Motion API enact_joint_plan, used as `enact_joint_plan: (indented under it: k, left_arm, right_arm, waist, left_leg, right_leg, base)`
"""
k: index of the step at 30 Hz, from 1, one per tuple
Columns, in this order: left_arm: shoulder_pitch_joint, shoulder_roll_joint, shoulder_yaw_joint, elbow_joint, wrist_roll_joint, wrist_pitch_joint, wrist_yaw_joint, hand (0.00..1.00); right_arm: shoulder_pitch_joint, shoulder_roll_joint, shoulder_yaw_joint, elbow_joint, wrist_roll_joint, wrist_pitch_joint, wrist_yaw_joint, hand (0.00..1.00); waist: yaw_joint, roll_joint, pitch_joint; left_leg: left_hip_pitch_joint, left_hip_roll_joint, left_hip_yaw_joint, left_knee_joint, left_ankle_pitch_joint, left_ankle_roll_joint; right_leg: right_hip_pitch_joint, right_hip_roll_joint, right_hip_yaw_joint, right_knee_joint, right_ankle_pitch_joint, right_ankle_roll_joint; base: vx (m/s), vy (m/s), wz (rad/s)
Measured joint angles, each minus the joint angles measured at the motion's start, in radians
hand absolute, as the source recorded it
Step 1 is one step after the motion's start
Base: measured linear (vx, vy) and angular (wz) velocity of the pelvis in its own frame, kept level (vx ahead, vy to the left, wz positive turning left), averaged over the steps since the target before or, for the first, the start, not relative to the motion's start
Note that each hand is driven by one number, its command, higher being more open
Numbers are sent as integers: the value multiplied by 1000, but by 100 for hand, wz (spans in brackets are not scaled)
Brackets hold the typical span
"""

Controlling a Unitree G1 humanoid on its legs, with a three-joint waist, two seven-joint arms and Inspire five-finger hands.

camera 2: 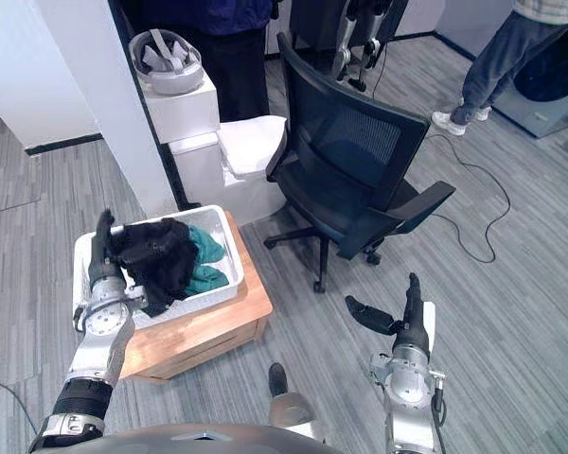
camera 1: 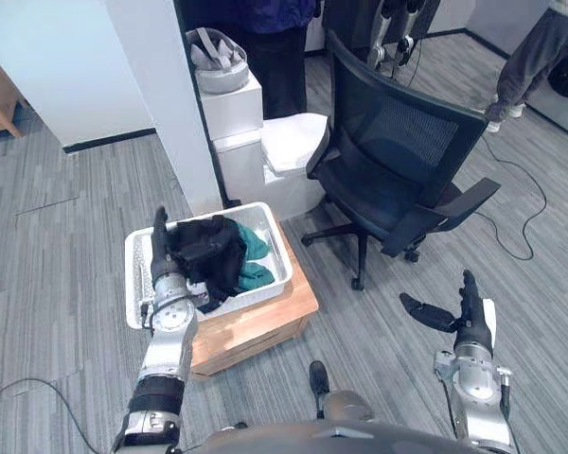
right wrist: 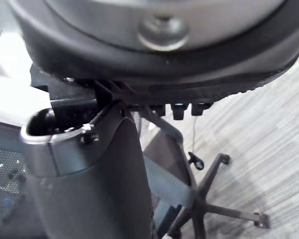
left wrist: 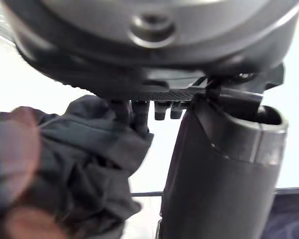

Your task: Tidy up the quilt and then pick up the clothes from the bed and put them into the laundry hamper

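Beside left robot hand (camera 1: 163,267), clothes (camera 1: 208,252) lie in hamper (camera 1: 283,259).

the hamper (camera 1: 134,284) is white, holding a black garment (camera 1: 208,253) and a teal garment (camera 1: 257,275). the tabletop (camera 1: 289,301) beneath is light honey wood. the floor (camera 1: 66,218) is grey with fine darker streaks. the office chair (camera 1: 398,142) is black with a mesh back. the stacked boxes (camera 1: 232,109) are white.

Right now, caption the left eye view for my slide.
Left hand beside black clothes in white hamper on wooden stand; right hand open.
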Motion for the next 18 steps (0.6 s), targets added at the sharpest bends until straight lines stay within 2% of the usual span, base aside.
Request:
enact_joint_plan:
  k: [3,5,9,11,13,16,18]
  left_arm:
    - [1,-24,0,-70,-8,-26,7,100]
    - [12,-35,1,-110,-36,-43,-1,100]
    - [111,-59,9,-191,-135,-107,-32,100]
    - [161,-70,31,-186,-174,-112,-43,100]
    - [214,-67,63,-159,-204,-112,-51,100]
    - [245,-50,86,34,-203,-115,-71,100]
    - [259,-49,112,260,-211,-100,-122,100]
  right_arm:
    - [0,2,6,46,-1,-1,-1,100]
    - [-3,2,18,85,-2,0,0,100]
    - [-2,9,52,220,-7,0,9,100]
    - [-3,27,51,289,-8,4,11,100]
    - [-4,43,61,352,-8,7,13,100]
    - [-7,45,82,473,-8,19,22,100]
    - [-26,48,81,562,-6,28,25,100]
  waist:
    - [24,-3,-3]
    - [27,-3,-3]
    - [61,-4,-7]
    - [80,-6,-8]
    - [84,-8,-16]
    - [108,-7,-31]
    - [115,-2,-35]
  left_leg:
    - [-6,-5,-19,1,4,4]
    - [-9,-9,-43,-3,13,8]
    - [-2,-16,-75,-20,30,9]
    - [18,-18,-80,-37,38,11]
    - [27,-22,-92,-56,50,9]
    - [39,-23,-99,-91,65,9]
    - [60,-16,-84,-119,75,2]
  right_leg:
    - [5,-7,-14,0,0,0]
    - [13,-13,-36,0,0,0]
    - [32,-22,-64,0,-1,-1]
    - [48,-23,-77,0,-5,-5]
    - [58,-27,-94,0,-9,-7]
    - [68,-31,-120,0,-18,-10]
    - [85,-33,-141,-5,-36,-10]
  base:
    - [-41,-14,20]
    - [-44,-16,34]
    - [-50,-23,26]
    - [-72,-27,21]
    - [-72,-31,24]
    - [-58,-35,28]
    - [-35,-34,27]
